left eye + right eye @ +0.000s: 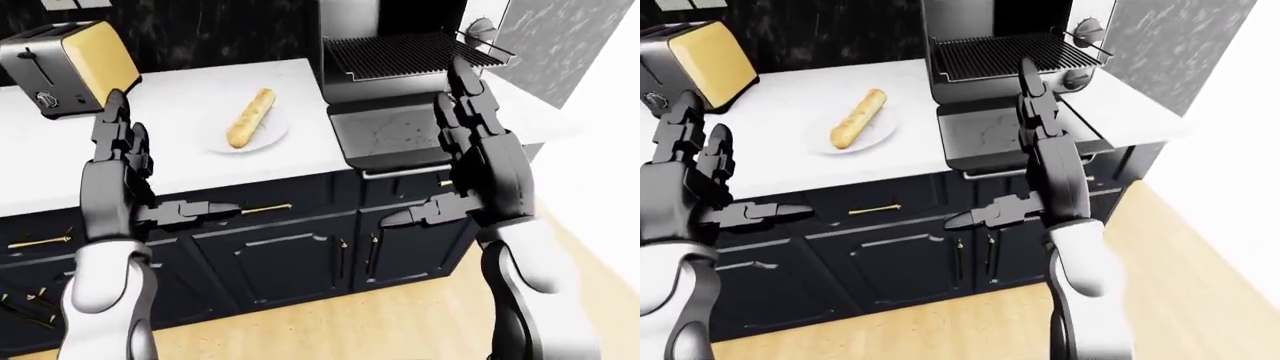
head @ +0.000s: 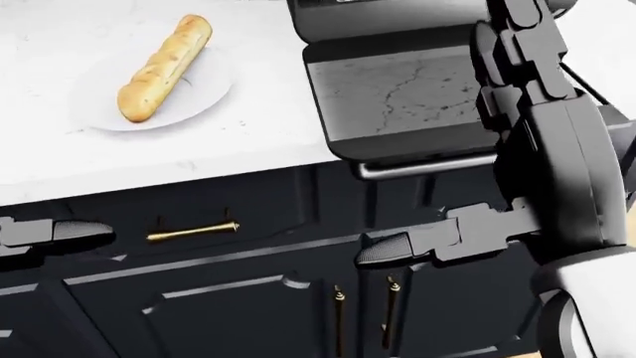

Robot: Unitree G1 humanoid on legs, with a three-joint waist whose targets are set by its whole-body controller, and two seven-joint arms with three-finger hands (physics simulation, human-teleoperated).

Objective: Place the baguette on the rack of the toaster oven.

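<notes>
The baguette (image 1: 250,118) lies slantwise on a white plate (image 2: 214,98) on the white counter, left of the toaster oven. The oven's door (image 1: 390,135) is folded down flat, and its wire rack (image 1: 405,54) shows bare above the door. My left hand (image 1: 128,159) is raised below and left of the plate, fingers up and open, holding nothing. Over the cabinet, just before the oven door, my right hand (image 1: 470,142) is also open and empty, its thumb pointing left.
A yellow toaster (image 1: 75,64) stands at the counter's left end. Dark cabinets with brass handles (image 1: 265,208) run below the counter edge. Wooden floor (image 1: 330,322) lies beneath, and a white wall (image 1: 610,112) closes the right side.
</notes>
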